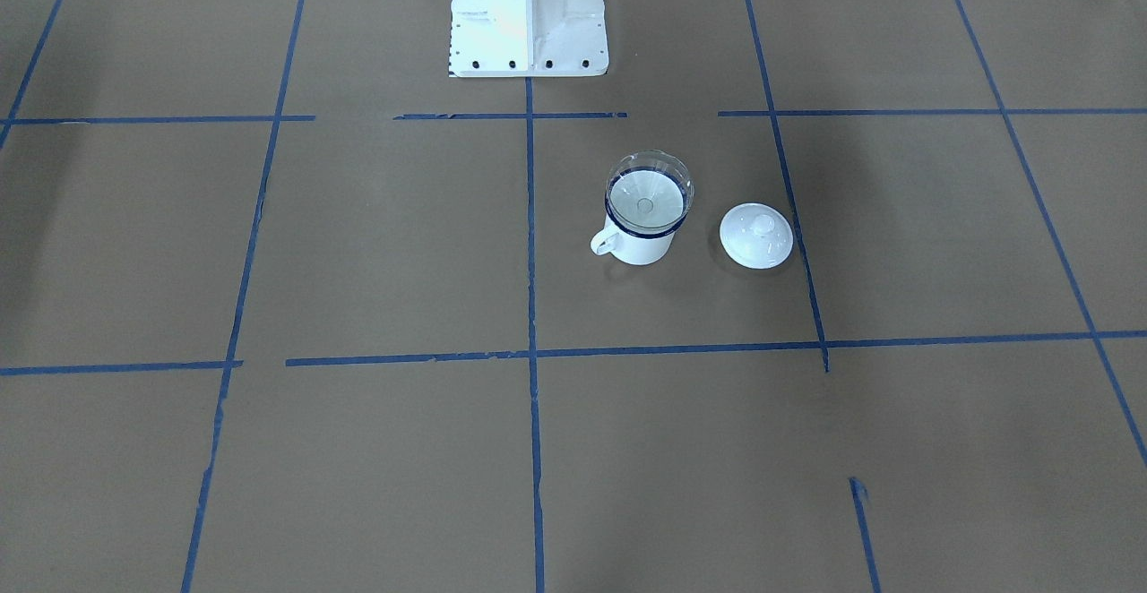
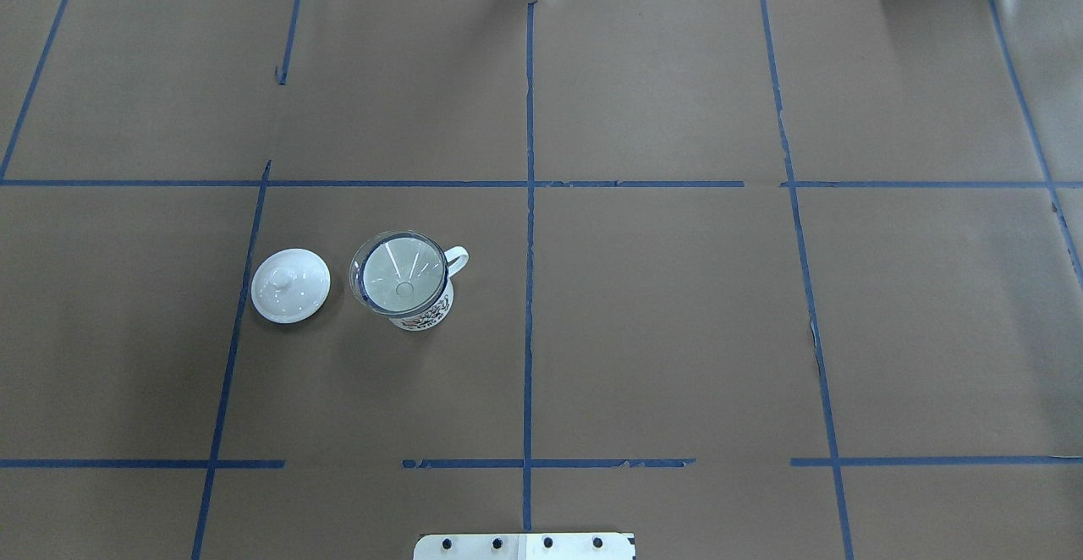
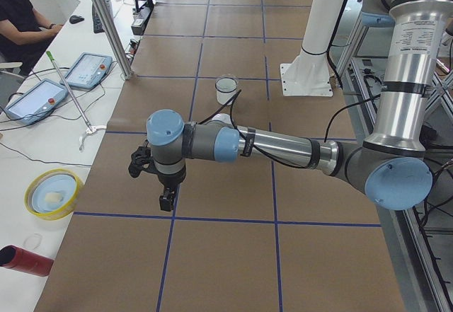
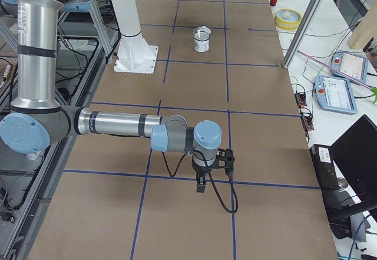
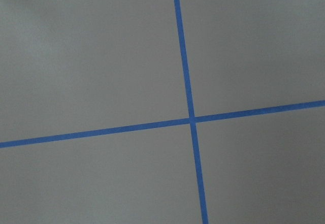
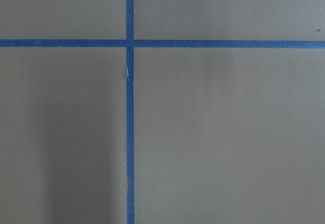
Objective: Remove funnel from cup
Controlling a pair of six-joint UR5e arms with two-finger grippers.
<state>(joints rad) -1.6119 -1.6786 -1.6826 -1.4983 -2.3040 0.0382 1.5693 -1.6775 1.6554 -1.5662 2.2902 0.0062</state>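
Observation:
The white cup (image 1: pixel 642 242) with a dark blue rim stands upright on the brown table, left of the centre line in the overhead view (image 2: pixel 426 313). The clear funnel (image 1: pixel 648 185) sits in its mouth, and it also shows in the overhead view (image 2: pixel 398 273). The cup shows small in the left view (image 3: pixel 226 88) and the right view (image 4: pixel 201 39). My left gripper (image 3: pixel 165 199) hangs over the table's left end, far from the cup. My right gripper (image 4: pixel 200 184) hangs over the right end. Both are open.
A white domed lid (image 1: pixel 755 235) lies beside the cup, and it also shows in the overhead view (image 2: pixel 290 284). The robot base (image 1: pixel 527 11) stands at the near edge. A yellow bowl (image 3: pixel 51 193), a red cylinder (image 3: pixel 21 259) and tablets lie off the table's far edge.

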